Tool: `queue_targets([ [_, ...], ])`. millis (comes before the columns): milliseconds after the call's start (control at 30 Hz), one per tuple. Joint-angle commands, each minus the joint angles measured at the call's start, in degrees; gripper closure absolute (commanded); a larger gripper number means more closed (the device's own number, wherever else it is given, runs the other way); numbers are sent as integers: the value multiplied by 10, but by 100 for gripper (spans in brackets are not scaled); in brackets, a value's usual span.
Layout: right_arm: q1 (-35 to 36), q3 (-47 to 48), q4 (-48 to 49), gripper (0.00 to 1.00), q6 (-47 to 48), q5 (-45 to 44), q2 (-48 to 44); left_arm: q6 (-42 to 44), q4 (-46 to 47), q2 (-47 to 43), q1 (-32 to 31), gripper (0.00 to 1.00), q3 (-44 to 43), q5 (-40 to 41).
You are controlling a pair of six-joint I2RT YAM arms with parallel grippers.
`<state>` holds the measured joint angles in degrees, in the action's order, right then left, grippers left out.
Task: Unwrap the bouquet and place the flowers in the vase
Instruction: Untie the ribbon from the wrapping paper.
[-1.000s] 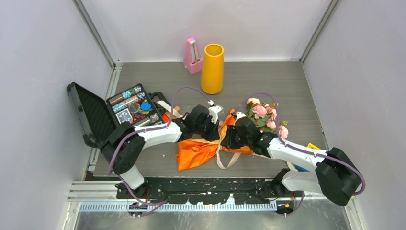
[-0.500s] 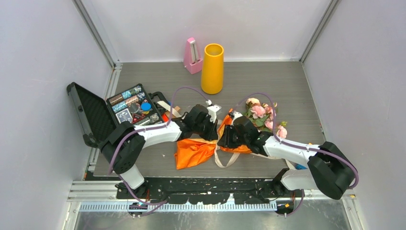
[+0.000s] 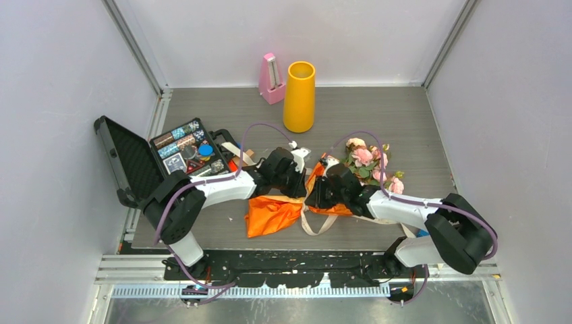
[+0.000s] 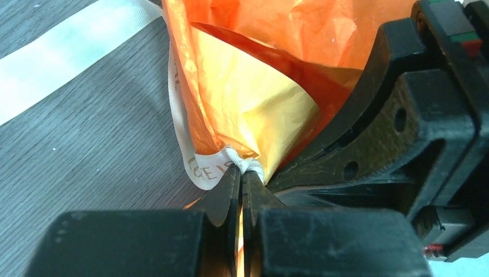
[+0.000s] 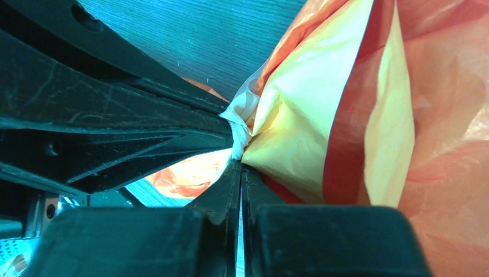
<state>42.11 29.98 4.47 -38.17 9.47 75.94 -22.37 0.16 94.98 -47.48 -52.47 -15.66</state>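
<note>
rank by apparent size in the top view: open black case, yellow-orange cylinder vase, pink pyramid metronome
1. open black case
2. yellow-orange cylinder vase
3. pink pyramid metronome
Vase and metronome stand side by side, so that order holds.

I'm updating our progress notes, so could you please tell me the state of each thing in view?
bouquet: lying down, wrapped in orange paper
ribbon: knotted
vase: upright, no flowers in it
case: lid open
metronome: upright
left fingers: shut on ribbon at the knot
right fingers: shut on ribbon at the knot
</note>
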Motion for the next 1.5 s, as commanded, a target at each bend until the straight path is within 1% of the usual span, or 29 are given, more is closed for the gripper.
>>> queue_targets([
  [0, 5, 5, 9, 97, -5, -27, 13, -20, 0, -2, 4, 100, -19, 14],
  [33, 6, 6, 3, 99, -7, -37, 8, -26, 0, -3, 6, 100, -17, 19],
  [100, 9, 7, -26, 100, -11, -76, -4, -39, 0, -10, 12, 100, -11, 34],
  [133, 11, 7, -54, 100, -12, -113, -10, -45, 0, -15, 15, 100, -7, 40],
  [233, 12, 7, -99, 100, -8, -177, -28, -62, 2, -26, 26, 100, 8, 48],
  [367, 13, 11, -140, 100, -2, -209, -24, -76, 8, -32, 37, 100, 19, 39],
  [467, 15, 14, -146, 100, -1, -217, -8, -78, 7, -37, 42, 100, 21, 32],
  [633, 18, 12, -145, 100, -5, -207, -23, -82, 0, -45, 50, 100, 29, 28],
  [700, 18, 7, -140, 100, -3, -190, -47, -83, 0, -48, 56, 100, 36, 17],
  [733, 18, 3, -132, 100, 0, -168, -68, -81, 2, -48, 58, 100, 39, 1],
  [800, 18, 0, -120, 93, 5, -134, -100, -77, 6, -48, 58, 100, 40, -23],
  [833, 18, -1, -118, 86, 7, -125, -119, -76, 7, -48, 58, 100, 40, -33],
  [867, 18, 1, -115, 84, 9, -110, -127, -75, 10, -47, 58, 100, 40, -42],
  [900, 18, 7, -115, 79, 13, -96, -141, -74, 11, -47, 58, 100, 39, -50],
  [1000, 20, 22, -111, 74, 25, -54, -153, -76, 11, -45, 58, 100, 35, -62],
  [1100, 23, 45, -108, 71, 37, -34, -138, -78, 12, -45, 58, 100, 33, -68],
  [1467, 35, 80, -67, 70, 56, -38, -38, -81, 12, -47, 58, 100, 33, -70],
])
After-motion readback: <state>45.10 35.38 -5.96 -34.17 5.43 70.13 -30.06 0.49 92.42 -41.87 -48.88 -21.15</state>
